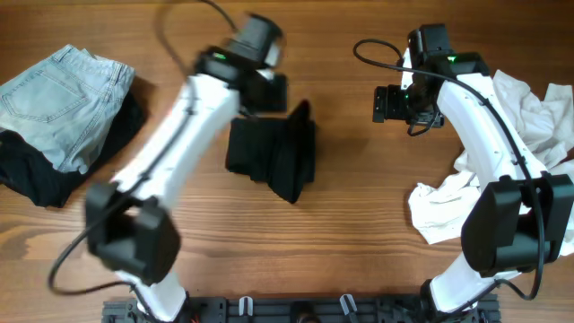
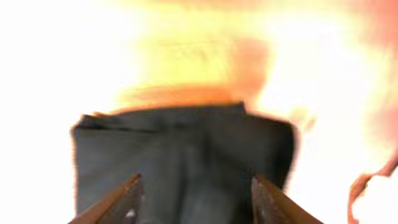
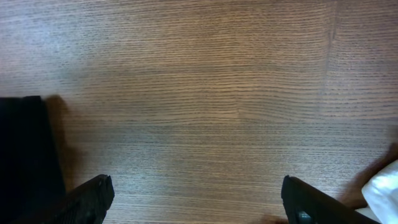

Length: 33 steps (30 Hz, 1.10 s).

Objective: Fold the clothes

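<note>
A folded black garment (image 1: 273, 152) lies mid-table; it fills the lower left wrist view (image 2: 186, 155), blurred and overexposed around it. My left gripper (image 1: 269, 90) is just beyond its far edge, its jaws (image 2: 196, 199) open over the cloth with nothing held. My right gripper (image 1: 384, 103) hovers over bare table to the right of the garment, jaws (image 3: 198, 202) wide open and empty. The garment's edge shows at the left of the right wrist view (image 3: 25, 155). A crumpled pile of white clothes (image 1: 529, 144) lies at the right; a corner shows in the right wrist view (image 3: 382, 190).
A stack of folded clothes, light blue jeans (image 1: 63, 103) on top of a black item (image 1: 45, 175), lies at the left edge. The wooden table (image 1: 341, 233) extends to the front. A black rail (image 1: 296, 309) runs along the front edge between the arm bases.
</note>
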{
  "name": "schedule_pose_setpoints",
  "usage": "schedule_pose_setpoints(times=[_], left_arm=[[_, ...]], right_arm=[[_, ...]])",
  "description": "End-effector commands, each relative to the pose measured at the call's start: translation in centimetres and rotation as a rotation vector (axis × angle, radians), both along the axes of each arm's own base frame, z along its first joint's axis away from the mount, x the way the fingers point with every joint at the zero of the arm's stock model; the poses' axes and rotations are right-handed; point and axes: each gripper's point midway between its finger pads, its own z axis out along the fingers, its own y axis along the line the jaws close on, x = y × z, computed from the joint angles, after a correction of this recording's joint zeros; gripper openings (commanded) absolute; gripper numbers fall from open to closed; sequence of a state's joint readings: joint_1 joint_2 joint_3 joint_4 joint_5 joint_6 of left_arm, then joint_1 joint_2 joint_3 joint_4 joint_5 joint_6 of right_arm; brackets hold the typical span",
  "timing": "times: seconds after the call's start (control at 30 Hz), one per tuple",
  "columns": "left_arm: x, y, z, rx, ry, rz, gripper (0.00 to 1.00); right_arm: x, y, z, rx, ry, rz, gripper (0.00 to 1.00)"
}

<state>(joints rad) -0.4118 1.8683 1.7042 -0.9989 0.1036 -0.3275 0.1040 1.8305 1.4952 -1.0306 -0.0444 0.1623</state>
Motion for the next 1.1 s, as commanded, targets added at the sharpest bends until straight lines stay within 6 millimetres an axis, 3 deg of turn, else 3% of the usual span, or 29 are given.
schedule_pose_setpoints(times=[0.0,0.07,0.13,0.27,0.4,0.43,0.5,0.53,0.6,0.7,0.73,0.77,0.8,0.87,1.0,1.07], left_arm=[[1.2,6.8,0.7,0.001,0.031,0.175,0.64],[0.1,8.7,-2.1,-0.033,0.15,0.214,0.73],[-0.6,8.9,-4.6,-0.074,0.227,0.224,0.77],[-2.6,6.1,-8.2,-0.256,0.303,0.051,0.8],[-3.4,6.2,-12.0,-0.251,0.299,0.031,0.89],[-3.3,6.2,-13.0,-0.253,0.284,0.029,0.9],[-3.4,6.2,-14.3,-0.252,0.287,0.031,0.91],[-3.9,6.3,-14.9,-0.249,0.306,0.033,0.89],[-4.9,6.5,-15.7,-0.238,0.336,0.04,0.88],[-6.0,7.5,-16.7,-0.179,0.368,0.059,0.85],[-6.1,7.7,-16.8,-0.167,0.375,0.062,0.84],[-6.2,7.7,-16.8,-0.168,0.379,0.065,0.84],[-6.1,7.7,-16.8,-0.169,0.376,0.065,0.85],[-5.6,7.8,-16.3,-0.175,0.359,0.073,0.89],[-3.3,7.3,-12.6,-0.288,0.246,0.085,0.96],[-2.9,7.0,-12.5,-0.299,0.228,0.074,0.96]], right_arm=[[-0.7,4.8,1.3,0.234,-0.022,0.275,0.92],[-3.2,11.2,4.7,0.604,-0.074,0.565,0.92],[-3.9,13.4,5.5,0.672,-0.081,0.618,0.92],[-4.5,14.4,0.4,0.434,0.041,0.541,0.92],[-5.7,16.5,-3.7,0.432,0.16,0.543,0.87],[-5.3,16.9,-5.2,0.432,0.176,0.525,0.74],[-4.4,17.0,-7.2,0.42,0.182,0.486,0.2],[-3.8,16.2,-8.1,0.367,0.178,0.454,0.04],[-1.1,12.0,-9.8,0.128,0.126,0.287,0.04],[1.3,9.1,-10.0,0.007,0.049,0.235,0.05],[1.8,8.6,-9.9,0.003,0.035,0.224,0.06],[1.8,8.8,-9.9,0.026,0.036,0.226,0.16],[1.6,9.3,-9.9,0.054,0.042,0.237,0.36],[0.8,10.3,-9.8,0.111,0.069,0.293,0.56],[-0.7,9.5,-9.5,0.089,0.137,0.285,0.65],[-0.6,9.0,-8.4,0.064,0.129,0.279,0.65]])
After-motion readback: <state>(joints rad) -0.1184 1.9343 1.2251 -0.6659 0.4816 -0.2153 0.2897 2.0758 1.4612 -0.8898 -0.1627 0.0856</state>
